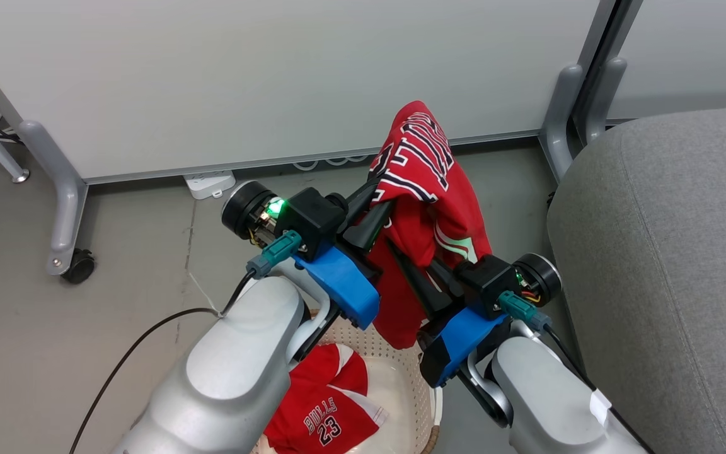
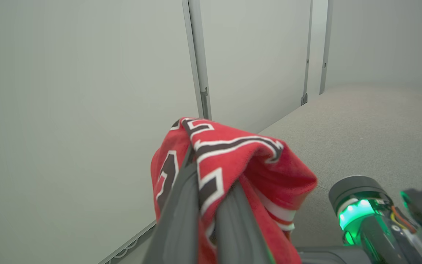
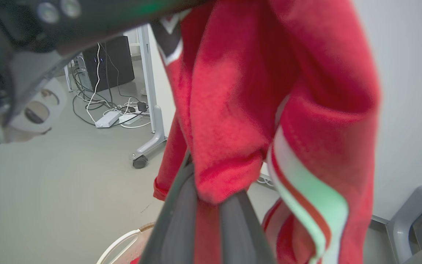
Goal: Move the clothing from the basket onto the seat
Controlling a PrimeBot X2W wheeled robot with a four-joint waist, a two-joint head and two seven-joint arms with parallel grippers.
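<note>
A red garment of the clothing point(image 1: 429, 183) with black-and-white lettering hangs in the air above the basket point(image 1: 394, 353), left of the grey seat point(image 1: 665, 265). My left gripper point(image 1: 380, 202) is shut on its upper part; in the left wrist view the fabric point(image 2: 233, 157) drapes over the gripper point(image 2: 207, 190). My right gripper point(image 1: 410, 258) is closed on a lower fold, with the fabric point(image 3: 240, 91) pinched at the gripper point(image 3: 207, 205). A second red "BULLS 23" garment point(image 1: 325, 410) lies in the cream perforated basket, whose rim point(image 3: 123, 242) shows below.
White partition panels stand behind on grey feet with casters point(image 1: 67, 208). A white power strip point(image 1: 210, 183) lies on the floor by the panel. A dark computer tower point(image 3: 108, 62) and loose cables sit farther off. The seat point(image 2: 361, 128) spreads wide on the right.
</note>
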